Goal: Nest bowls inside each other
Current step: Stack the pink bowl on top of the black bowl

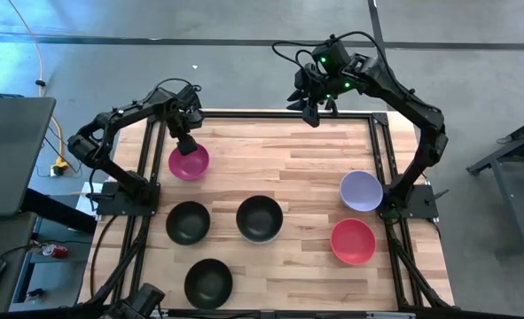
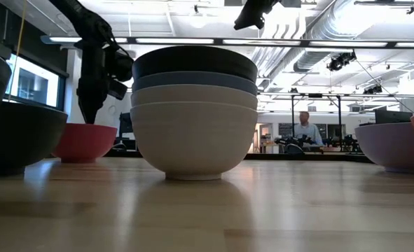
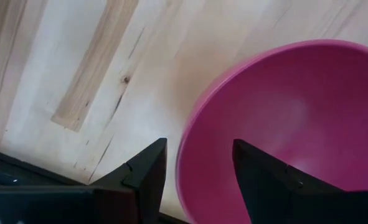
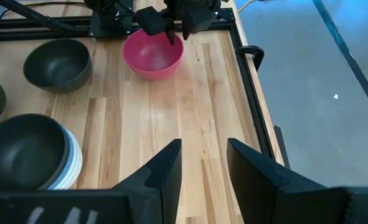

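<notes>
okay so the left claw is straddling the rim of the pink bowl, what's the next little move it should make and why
Probably close the left claw on the magenta bowl. Its fingers stand open with the bowl's rim between them, one inside and one outside, so a pinch should secure it. Only then lift it toward the nested stack. The right claw waits open above the table's far edge.

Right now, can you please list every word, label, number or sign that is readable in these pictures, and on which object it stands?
None: no readable text in any view.
The magenta bowl, the stack of bowls, the lavender bowl and the red bowl are plain.
The table shows only wood grain.
</notes>
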Robot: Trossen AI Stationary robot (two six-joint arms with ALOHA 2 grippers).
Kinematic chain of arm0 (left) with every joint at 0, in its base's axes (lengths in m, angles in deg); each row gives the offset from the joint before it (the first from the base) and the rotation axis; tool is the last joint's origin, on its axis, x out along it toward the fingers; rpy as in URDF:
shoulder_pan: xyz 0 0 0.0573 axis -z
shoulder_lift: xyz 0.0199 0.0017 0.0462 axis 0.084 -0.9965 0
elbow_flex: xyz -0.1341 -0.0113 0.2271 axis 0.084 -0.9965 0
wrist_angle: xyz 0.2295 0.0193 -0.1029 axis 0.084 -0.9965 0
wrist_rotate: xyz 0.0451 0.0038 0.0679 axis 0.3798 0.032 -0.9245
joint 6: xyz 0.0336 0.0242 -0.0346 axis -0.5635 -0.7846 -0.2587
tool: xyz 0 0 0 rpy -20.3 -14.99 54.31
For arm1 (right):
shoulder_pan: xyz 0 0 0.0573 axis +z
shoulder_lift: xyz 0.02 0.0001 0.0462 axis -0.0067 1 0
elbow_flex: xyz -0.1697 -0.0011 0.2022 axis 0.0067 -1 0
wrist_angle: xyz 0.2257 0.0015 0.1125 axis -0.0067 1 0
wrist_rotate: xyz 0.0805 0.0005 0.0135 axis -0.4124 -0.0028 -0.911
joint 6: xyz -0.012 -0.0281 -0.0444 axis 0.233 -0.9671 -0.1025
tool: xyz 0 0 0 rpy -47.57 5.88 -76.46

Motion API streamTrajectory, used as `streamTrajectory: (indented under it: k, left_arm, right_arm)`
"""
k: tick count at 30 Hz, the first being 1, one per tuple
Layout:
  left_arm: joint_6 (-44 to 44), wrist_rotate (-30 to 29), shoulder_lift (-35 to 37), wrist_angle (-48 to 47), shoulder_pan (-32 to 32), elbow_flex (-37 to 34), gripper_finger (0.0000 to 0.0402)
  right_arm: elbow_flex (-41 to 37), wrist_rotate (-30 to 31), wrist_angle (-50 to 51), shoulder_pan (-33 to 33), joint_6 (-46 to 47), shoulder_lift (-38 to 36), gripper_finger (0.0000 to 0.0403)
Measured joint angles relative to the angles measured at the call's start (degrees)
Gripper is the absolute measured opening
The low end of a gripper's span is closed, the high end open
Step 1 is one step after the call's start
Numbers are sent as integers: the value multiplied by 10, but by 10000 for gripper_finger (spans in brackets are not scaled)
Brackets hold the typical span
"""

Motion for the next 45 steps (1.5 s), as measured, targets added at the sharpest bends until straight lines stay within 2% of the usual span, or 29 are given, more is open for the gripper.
streamTrajectory:
  k: [6,22,26,32,45]
  left_arm:
    - [-1,-1,0,-1,8,0,168]
    - [9,-3,-38,2,8,0,118]
    - [6,-3,-39,3,8,0,83]
    - [5,0,-39,2,7,0,10]
    - [10,5,-39,-15,7,19,3]
  right_arm:
    - [0,0,0,0,0,0,119]
    - [0,0,18,0,-2,0,119]
    - [0,0,17,0,-5,0,119]
    - [0,0,17,0,-9,0,119]
    - [0,0,4,-6,-24,0,119]
